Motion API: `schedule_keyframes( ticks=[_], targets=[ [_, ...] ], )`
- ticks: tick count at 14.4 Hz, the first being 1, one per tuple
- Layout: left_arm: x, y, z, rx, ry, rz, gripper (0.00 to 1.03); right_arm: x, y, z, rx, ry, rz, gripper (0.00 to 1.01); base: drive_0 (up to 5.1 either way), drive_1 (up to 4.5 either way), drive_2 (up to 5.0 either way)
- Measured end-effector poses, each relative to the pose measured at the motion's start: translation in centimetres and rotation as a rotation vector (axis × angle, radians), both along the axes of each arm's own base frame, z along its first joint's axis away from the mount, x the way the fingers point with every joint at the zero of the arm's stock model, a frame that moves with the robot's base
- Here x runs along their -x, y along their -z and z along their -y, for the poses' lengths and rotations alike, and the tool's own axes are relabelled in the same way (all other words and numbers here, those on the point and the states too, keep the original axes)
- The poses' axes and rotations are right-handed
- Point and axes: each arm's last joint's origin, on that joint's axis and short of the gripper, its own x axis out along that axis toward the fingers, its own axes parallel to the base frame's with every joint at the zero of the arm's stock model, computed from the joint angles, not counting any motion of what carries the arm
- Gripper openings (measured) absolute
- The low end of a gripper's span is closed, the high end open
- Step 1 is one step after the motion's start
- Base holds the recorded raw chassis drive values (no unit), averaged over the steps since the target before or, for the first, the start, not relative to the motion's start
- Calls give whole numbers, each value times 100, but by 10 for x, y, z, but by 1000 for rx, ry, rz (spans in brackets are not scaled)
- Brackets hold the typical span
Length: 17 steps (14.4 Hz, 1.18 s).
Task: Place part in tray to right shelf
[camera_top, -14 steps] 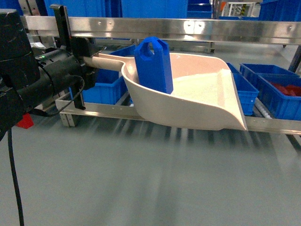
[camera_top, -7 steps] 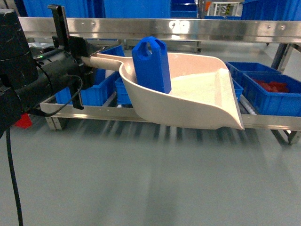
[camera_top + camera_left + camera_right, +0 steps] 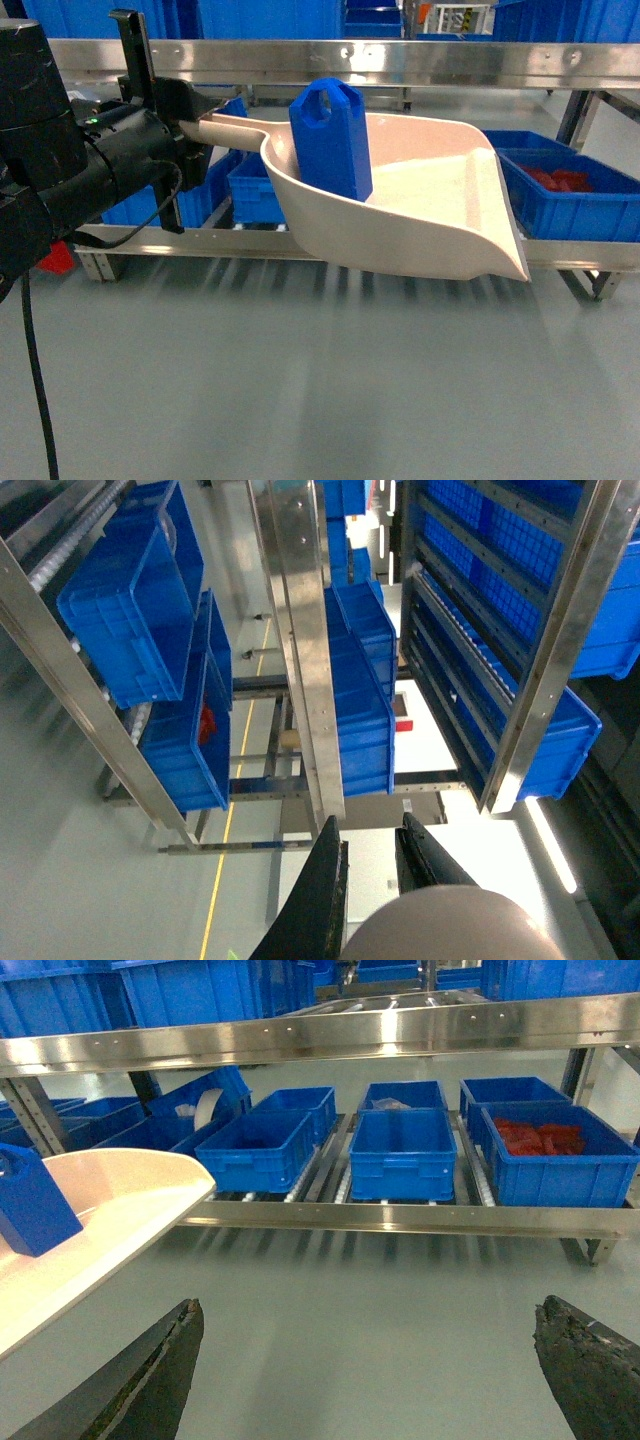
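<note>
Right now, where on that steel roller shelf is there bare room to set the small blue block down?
The lower brushed-steel roller shelf is crowded: large blue crates sit nearly side by side, one with red contents, leaving narrow roller strips between them. Only the flat front rail is bare. The small blue block stands in the cream scoop, held by the left gripper.

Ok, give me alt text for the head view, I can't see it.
The left gripper holds the tray by its handle above the floor, with the blue part standing upright in it. Behind is a steel shelf with blue crates on its lower level.
</note>
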Motion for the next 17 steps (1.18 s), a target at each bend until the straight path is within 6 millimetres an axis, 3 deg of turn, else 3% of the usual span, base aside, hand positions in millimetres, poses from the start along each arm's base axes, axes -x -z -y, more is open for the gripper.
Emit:
schedule_keyframes(
  ticks=[17],
  targets=[
    [0, 0, -2, 1, -3, 2, 12, 0, 0, 0, 1, 0, 2, 98, 0, 0, 0]
  ],
)
